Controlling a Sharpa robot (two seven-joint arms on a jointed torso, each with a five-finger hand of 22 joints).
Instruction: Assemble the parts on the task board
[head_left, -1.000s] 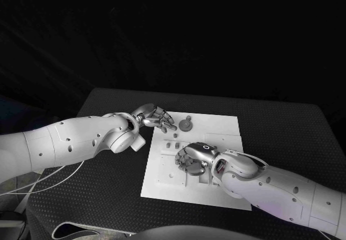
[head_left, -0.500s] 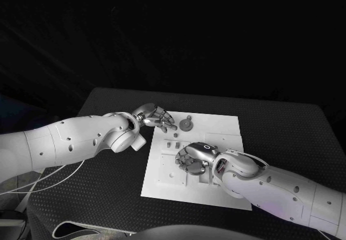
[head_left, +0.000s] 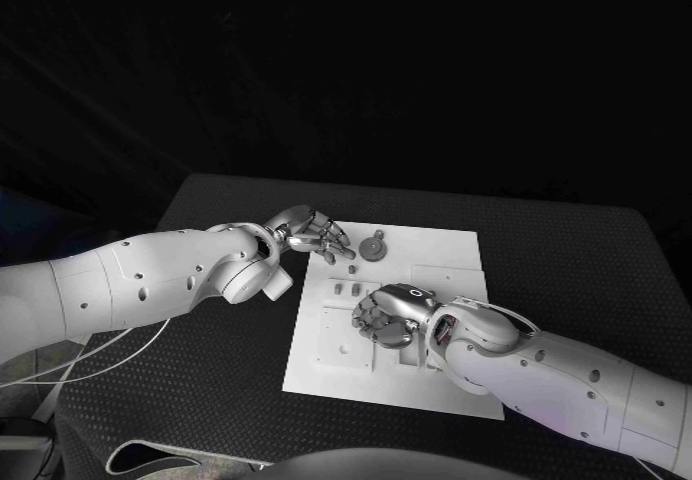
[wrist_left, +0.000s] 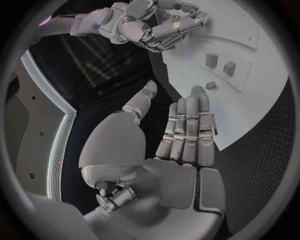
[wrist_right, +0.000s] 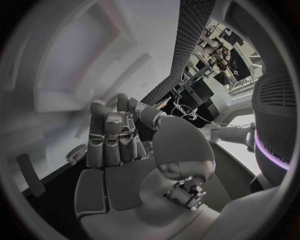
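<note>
- We see the task board (head_left: 433, 262), a white plate, lying in the middle of the black table (head_left: 577, 250).
- Our right hand (head_left: 385, 312) sits low over the middle of the board, fingers curled down toward its surface. We cannot tell from the head view or its own wrist view whether it pinches a part or is empty.
- Our left hand (head_left: 307, 235) hovers at the board's 10 o'clock corner with fingers straight and side by side, thumb apart, holding nothing that we can see.
- A round part with a small stem (head_left: 375, 248) lies on the board at about 12 o'clock, just beside the left fingertips.
- Two small blocks (wrist_left: 220, 64) stand on the board, seen from the left wrist, with a small peg near them.
- The board holds shallow recesses toward 5 o'clock; what sits in them we cannot make out.
- We judge that no part is being seated yet, as both hands hover still. To seat one well we should keep the part upright, press straight down, and steady the board's corner with the left hand so it cannot slide.
</note>
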